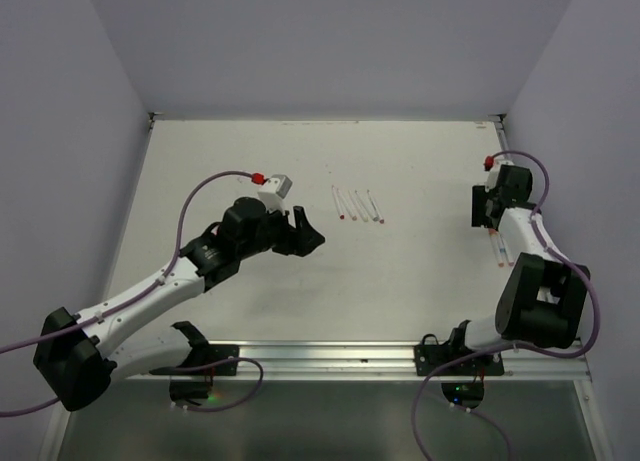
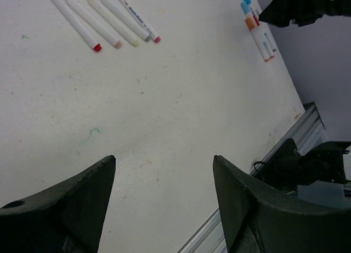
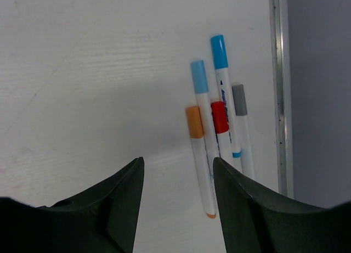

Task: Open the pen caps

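Note:
Several thin white pens (image 1: 357, 204) lie side by side mid-table; the left wrist view shows them (image 2: 104, 20) with small red, peach, yellow, grey and pink ends. My left gripper (image 1: 312, 231) is open and empty, to their left and above the table (image 2: 164, 157). A second group of pens (image 3: 211, 154) lies by the right edge, each capped: orange cap (image 3: 193, 122), light blue cap (image 3: 199, 76), blue cap (image 3: 219, 51), red cap (image 3: 219, 117), grey cap (image 3: 239, 99). My right gripper (image 3: 177, 161) is open and empty, hovering just left of them (image 1: 483, 216).
The table's right edge rail (image 3: 277, 88) and the side wall run close beside the capped pens. The front rail (image 1: 330, 353) with the arm bases lies along the near edge. The right arm shows at the top right of the left wrist view (image 2: 307, 6).

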Controlling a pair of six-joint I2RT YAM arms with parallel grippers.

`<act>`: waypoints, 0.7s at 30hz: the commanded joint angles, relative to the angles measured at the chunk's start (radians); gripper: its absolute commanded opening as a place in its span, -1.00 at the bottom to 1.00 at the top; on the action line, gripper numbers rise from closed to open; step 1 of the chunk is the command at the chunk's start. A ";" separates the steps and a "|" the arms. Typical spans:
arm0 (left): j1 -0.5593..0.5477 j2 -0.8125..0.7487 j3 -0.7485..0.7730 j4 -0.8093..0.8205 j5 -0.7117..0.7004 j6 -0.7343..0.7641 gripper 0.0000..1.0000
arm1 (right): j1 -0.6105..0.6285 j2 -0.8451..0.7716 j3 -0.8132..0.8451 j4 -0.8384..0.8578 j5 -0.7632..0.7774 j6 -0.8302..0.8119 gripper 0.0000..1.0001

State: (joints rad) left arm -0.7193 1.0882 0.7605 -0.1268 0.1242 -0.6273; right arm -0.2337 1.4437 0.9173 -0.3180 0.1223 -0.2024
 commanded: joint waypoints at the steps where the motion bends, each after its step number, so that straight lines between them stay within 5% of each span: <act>1: -0.029 -0.024 0.014 0.043 0.000 -0.005 0.48 | -0.073 -0.029 -0.038 0.042 -0.088 -0.087 0.12; 13: -0.095 0.012 0.025 0.046 -0.023 0.024 0.47 | -0.188 0.003 -0.052 0.016 -0.157 -0.135 -0.27; 21: -0.094 0.045 0.028 0.050 -0.029 0.026 0.48 | -0.188 0.090 -0.041 0.030 -0.193 -0.134 -0.29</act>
State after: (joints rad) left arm -0.8085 1.1233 0.7555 -0.0978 0.1043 -0.6243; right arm -0.4198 1.5028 0.8597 -0.3084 -0.0296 -0.3191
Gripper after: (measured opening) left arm 0.739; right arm 0.356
